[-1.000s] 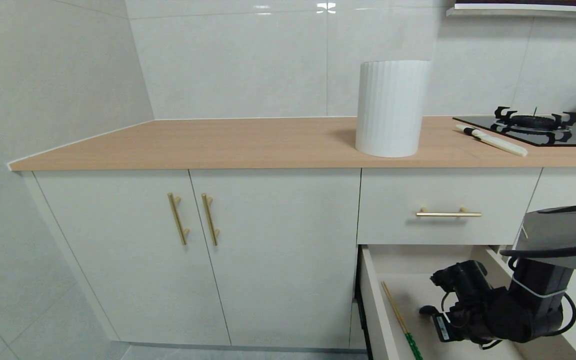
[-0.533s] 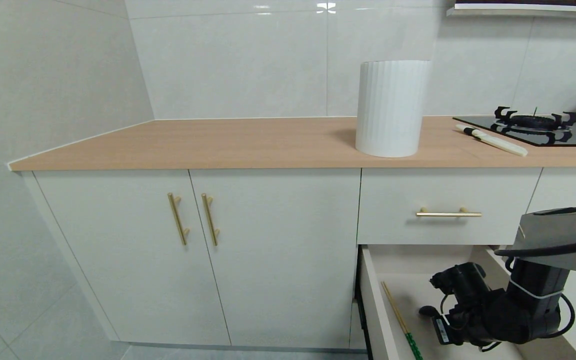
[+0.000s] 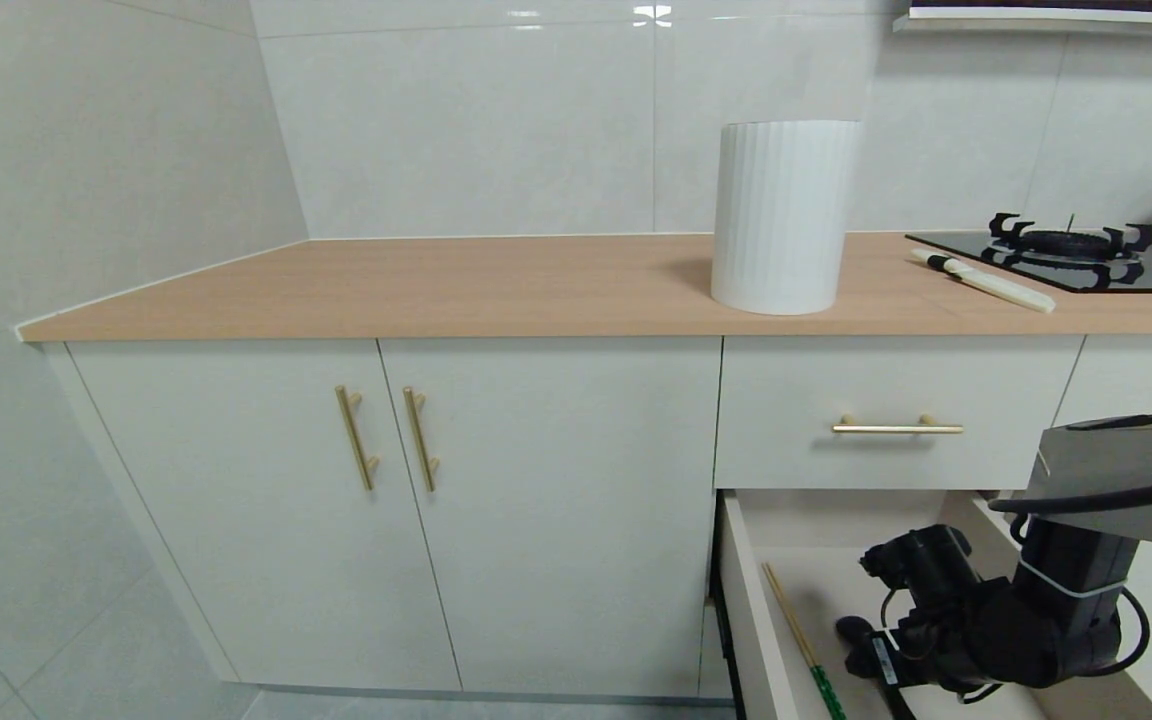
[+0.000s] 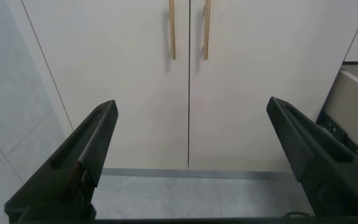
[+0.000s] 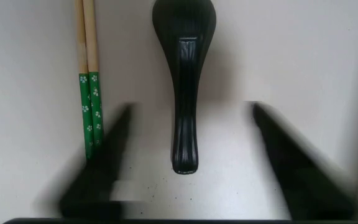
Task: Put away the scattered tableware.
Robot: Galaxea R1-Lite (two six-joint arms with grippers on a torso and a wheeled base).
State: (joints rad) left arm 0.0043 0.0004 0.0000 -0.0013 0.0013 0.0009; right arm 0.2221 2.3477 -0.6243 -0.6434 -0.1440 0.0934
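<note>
Lying flat on the floor of the open drawer [image 3: 748, 600]: one black spoon [image 5: 184, 93] and one pair of chopsticks [image 5: 87, 74], well below the worktop [image 3: 436, 285].

Spoon: long axis parallel to the chopsticks and just beside them, not touching; bowl toward the drawer's back, handle toward the front, the same end as the chopsticks' green tips.

Right end effector [image 5: 190, 124]: released; fingers [image 5: 107, 162] spread to either side of the spoon handle with a gap on both sides, gripping nothing. The right wrist view gives spoon and chopsticks from above; the head view gives the chopsticks along the drawer's left wall and the spoon's bowl end, the handle hidden by the arm.

Left end effector [image 4: 191, 107]: released, fingers wide apart, empty, facing two cupboard doors [image 4: 188, 81] with gold handles, low near the floor.

Head view adds, on the worktop: a white ribbed canister [image 3: 784, 215], upright; a white utensil [image 3: 986, 280] with a black band, lying between canister and hob [image 3: 1076, 255].
</note>
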